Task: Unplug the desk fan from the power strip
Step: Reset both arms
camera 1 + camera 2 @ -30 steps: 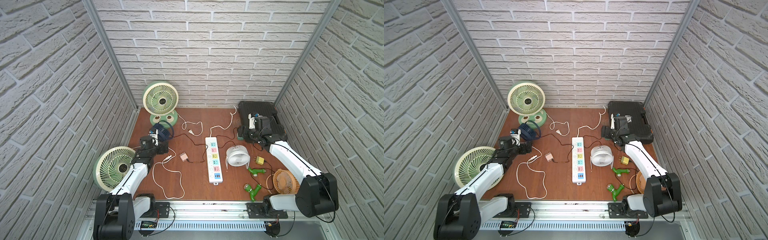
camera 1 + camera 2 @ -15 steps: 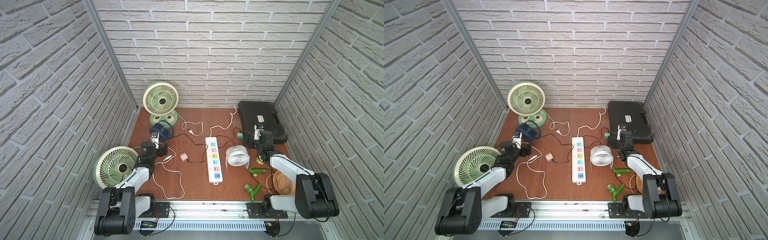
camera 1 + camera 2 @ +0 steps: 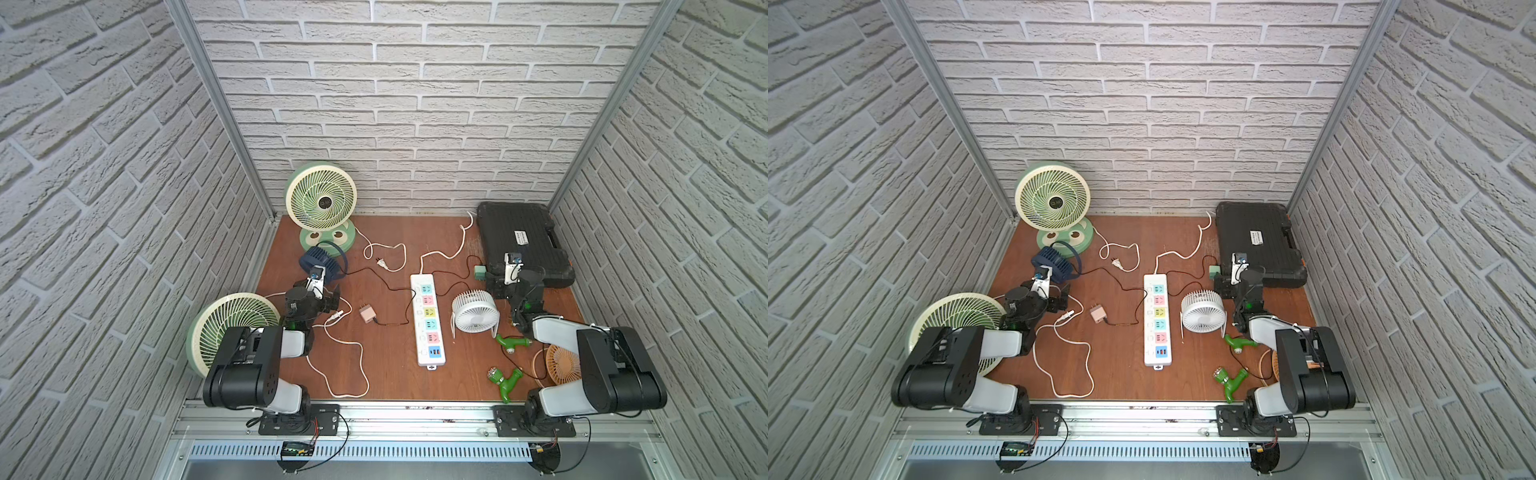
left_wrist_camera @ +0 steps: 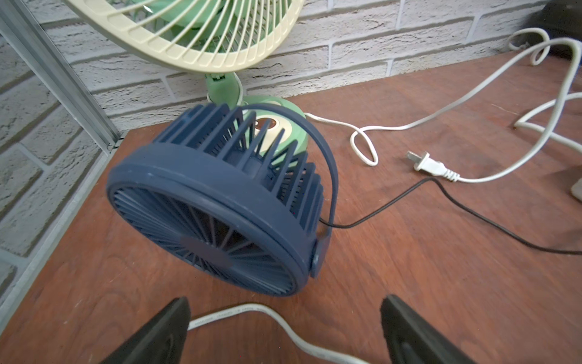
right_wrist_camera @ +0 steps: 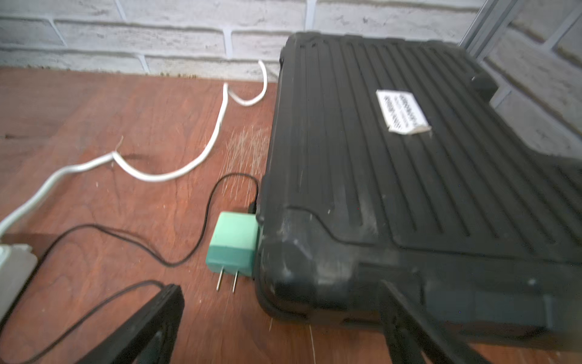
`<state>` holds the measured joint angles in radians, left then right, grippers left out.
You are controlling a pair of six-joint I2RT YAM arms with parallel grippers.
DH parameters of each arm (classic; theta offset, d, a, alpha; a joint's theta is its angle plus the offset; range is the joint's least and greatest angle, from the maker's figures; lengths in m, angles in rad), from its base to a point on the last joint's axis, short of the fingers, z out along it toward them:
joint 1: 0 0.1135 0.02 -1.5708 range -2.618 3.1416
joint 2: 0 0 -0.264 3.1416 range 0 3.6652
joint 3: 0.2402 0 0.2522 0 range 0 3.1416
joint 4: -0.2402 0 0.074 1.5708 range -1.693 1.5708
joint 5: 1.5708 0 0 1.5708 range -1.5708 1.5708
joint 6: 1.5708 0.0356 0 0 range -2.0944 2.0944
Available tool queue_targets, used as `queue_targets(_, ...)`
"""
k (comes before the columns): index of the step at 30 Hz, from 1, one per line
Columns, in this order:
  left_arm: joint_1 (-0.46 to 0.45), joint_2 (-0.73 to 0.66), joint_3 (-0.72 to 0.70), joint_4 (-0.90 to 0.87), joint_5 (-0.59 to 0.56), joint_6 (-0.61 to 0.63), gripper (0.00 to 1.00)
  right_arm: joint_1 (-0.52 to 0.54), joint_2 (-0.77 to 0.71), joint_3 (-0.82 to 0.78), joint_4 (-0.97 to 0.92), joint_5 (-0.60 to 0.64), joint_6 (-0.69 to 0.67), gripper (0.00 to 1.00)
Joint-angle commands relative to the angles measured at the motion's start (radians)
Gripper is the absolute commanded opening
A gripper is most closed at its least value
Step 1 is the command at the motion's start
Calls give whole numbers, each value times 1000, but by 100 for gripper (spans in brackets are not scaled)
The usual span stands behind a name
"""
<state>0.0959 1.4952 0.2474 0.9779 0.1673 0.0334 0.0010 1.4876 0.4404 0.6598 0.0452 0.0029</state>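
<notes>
- Left gripper [image 4: 283, 315]: jaws wide apart, holding nothing; a white cord [image 4: 277, 318] on the surface [image 4: 441, 283] runs between them.
- Navy fan [image 4: 214, 205]: just ahead of the left gripper, tilted.
- Right gripper [image 5: 280, 293]: jaws wide apart, empty.
- Green adapter [image 5: 233, 242]: just ahead, prongs bare, touching the black case [image 5: 409, 157].
- Power strip [image 3: 427, 320]: flat at mid-surface between both arms, white fan [image 3: 475, 311] just beside it on the right arm's side.

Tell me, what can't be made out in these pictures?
- Orange fan: mostly hidden behind the right arm in the top right view.
- Power strip: cut off at the right wrist view's edge.
- Label on the black case: blurred in the right wrist view, too small in top views.
</notes>
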Motion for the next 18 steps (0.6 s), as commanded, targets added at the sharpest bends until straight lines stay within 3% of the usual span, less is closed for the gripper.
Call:
queue_targets(1, -4, 63, -12, 187, 20, 20, 98, 1, 56, -42, 221, -56, -37, 100)
queue_targets(9, -5, 47, 39, 77, -69, -14, 98, -1, 63, -26, 190, -29, -22, 100)
queue_targets(15, -1, 51, 139, -102, -63, -19, 98, -1, 66, -23, 187, -30, -21, 100)
queue_targets(18, 11, 57, 144, -105, -76, -37, 98, -1, 61, -28, 189, -27, -21, 100)
